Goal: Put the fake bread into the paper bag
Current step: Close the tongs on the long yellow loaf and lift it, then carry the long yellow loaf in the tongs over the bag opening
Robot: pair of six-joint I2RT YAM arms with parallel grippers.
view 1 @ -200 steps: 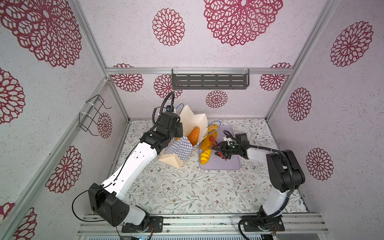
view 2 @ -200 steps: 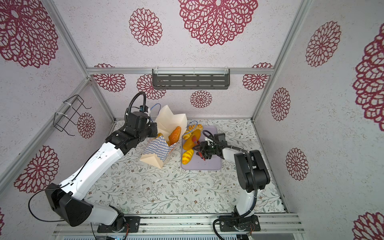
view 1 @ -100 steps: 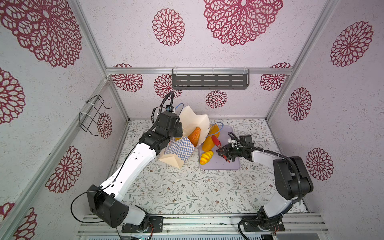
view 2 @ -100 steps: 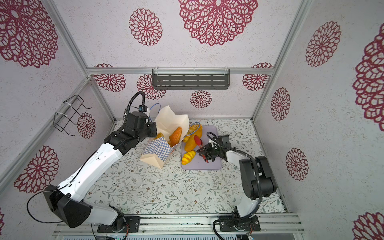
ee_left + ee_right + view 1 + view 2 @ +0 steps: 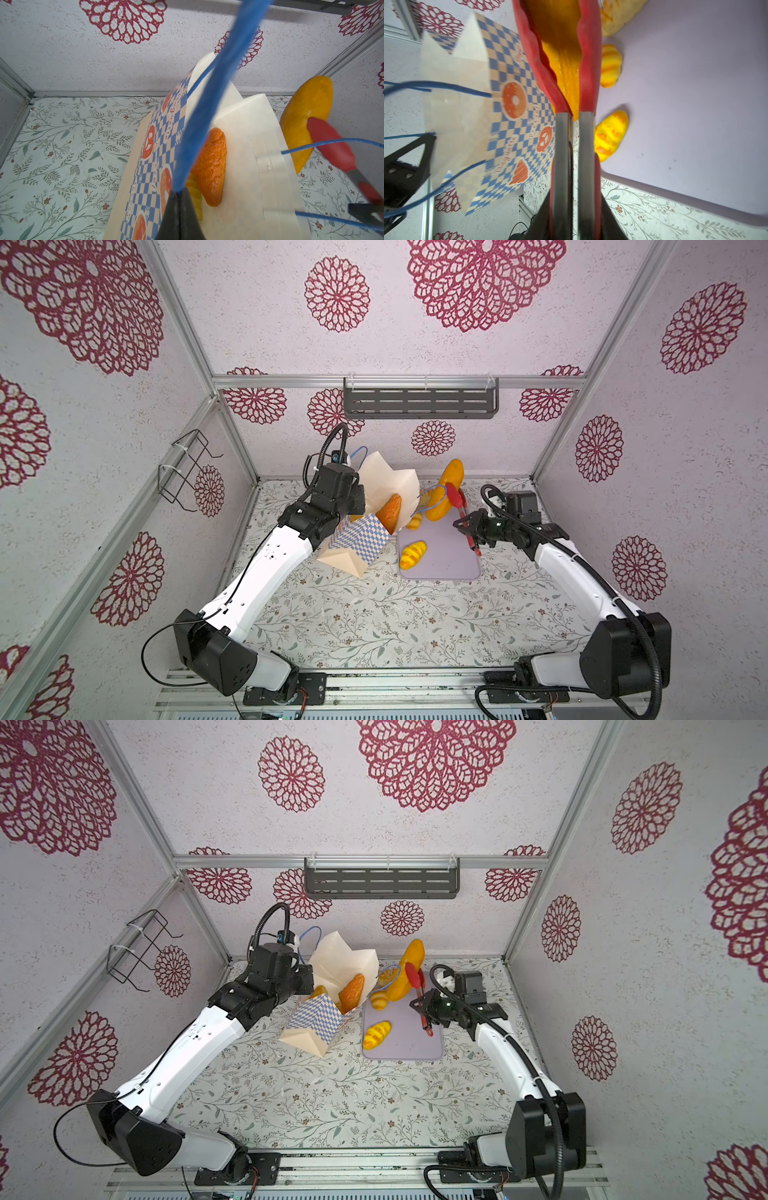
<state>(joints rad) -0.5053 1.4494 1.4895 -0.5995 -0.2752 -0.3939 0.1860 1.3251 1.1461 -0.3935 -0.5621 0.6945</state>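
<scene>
The long orange-yellow loaf [image 5: 453, 472] is up off the lilac tray [image 5: 451, 568], pinched between the red tips of the tongs [image 5: 456, 499]. My right fingers [image 5: 543, 218] are clenched on the tongs' metal arms. The loaf hangs tilted just beyond those fingers, beside the open mouth of the paper bag [image 5: 386, 485] and not inside it. My left fingers [image 5: 178, 216] are clamped tight on one blue cord handle [image 5: 209, 99], which loops up from them and back down to the bag's rim. The second cord loop [image 5: 291, 151] crosses in front of the held loaf.

Between my two sets of fingers, an orange-brown loaf [image 5: 212, 166] sticks out of the bag. The left wrist view shows a yellow ribbed piece [image 5: 197, 199] beneath it, right against my left fingers. The right wrist view alone shows plainly a pale pastry [image 5: 618, 18] past the tong tips; in both top views the held loaf and cord mostly cover it. A striped roll [image 5: 414, 521] and a yellow loaf [image 5: 412, 553] lie on the tray, on the bag side of my right fingers.

Under my right fingers the tray is bare lilac to its edge. The bag's base sits at the tray's edge on my left fingers' side; I cannot tell whether they touch. The back wall [image 5: 478, 448] stands close behind the raised loaf. The floral tabletop [image 5: 374, 626] lies open from the tray's near edge back toward my arm bases.
</scene>
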